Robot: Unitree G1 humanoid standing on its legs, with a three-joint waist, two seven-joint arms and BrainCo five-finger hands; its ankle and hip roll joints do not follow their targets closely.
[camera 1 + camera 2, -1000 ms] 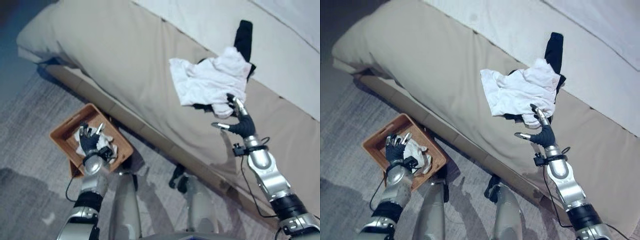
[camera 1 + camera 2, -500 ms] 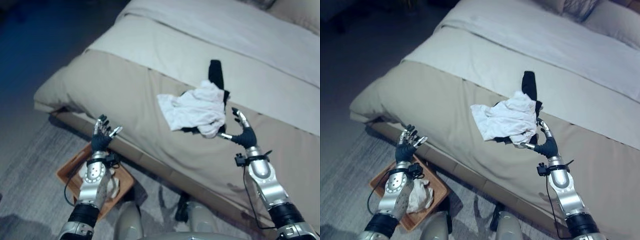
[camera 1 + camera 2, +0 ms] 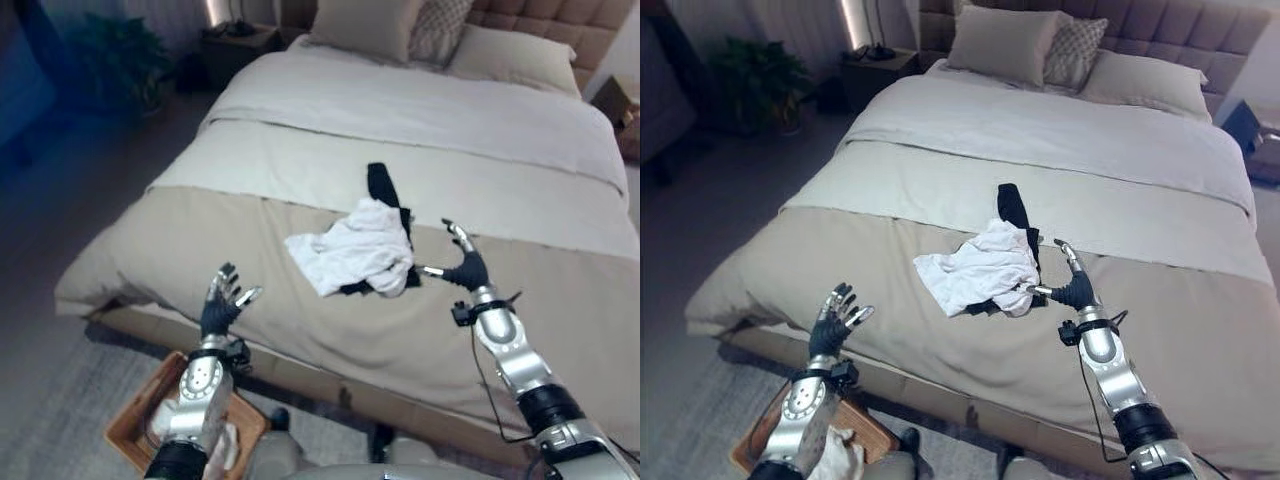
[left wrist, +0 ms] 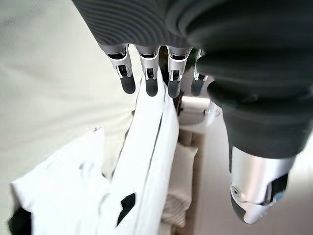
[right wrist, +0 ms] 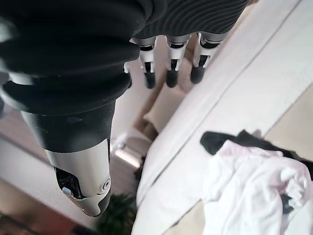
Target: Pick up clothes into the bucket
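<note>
A crumpled white garment lies on the beige bed cover, on top of a black garment. My right hand hovers open just right of the white garment, thumb and fingers spread, holding nothing. My left hand is raised, open and empty, over the bed's near edge, well left of the clothes. Below it on the floor stands the brown basket with a white cloth inside. The right wrist view shows both garments past the straight fingers.
The bed spans the whole view, with a white sheet across its middle and pillows at the head. A plant and a nightstand stand at the far left. Grey rug lies around the basket.
The camera has tilted up, so the whole bed shows. My left hand has risen out of the basket, leaving the white cloth there. My right hand stays beside the white garment.
</note>
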